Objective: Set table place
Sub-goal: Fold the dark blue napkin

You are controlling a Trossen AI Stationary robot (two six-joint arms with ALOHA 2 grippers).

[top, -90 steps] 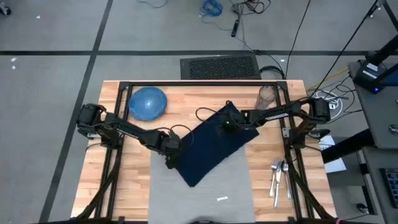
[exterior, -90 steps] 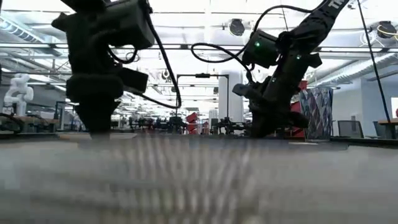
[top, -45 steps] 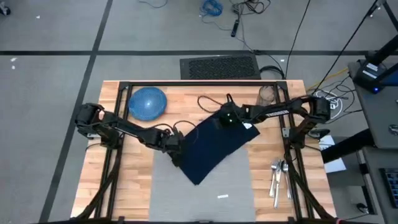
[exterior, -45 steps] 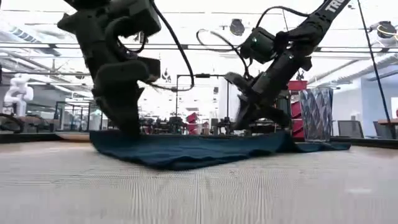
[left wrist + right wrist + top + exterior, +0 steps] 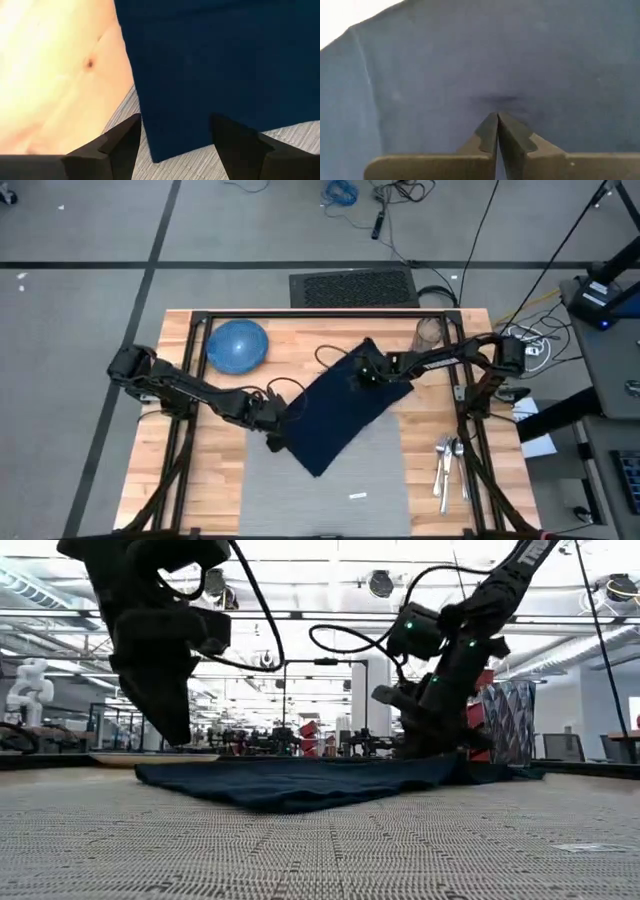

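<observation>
Your left end effector [image 5: 272, 416] has let go of the napkin [image 5: 338, 406] and hovers spread above its corner; the right end effector [image 5: 366, 374] presses its closed fingertips on the napkin's far part. The napkin lies skewed across the placemat [image 5: 325, 498], needing repositioning.

The navy napkin [image 5: 340, 408] lies slantwise over the placemat [image 5: 325, 490]'s far part, with both arms over it. The mat's near half lies bare. A blue dish [image 5: 237, 345] and a glass [image 5: 429, 334] stand at the table [image 5: 215, 480]'s far edge; cutlery [image 5: 446, 462] lies right of the mat.
</observation>
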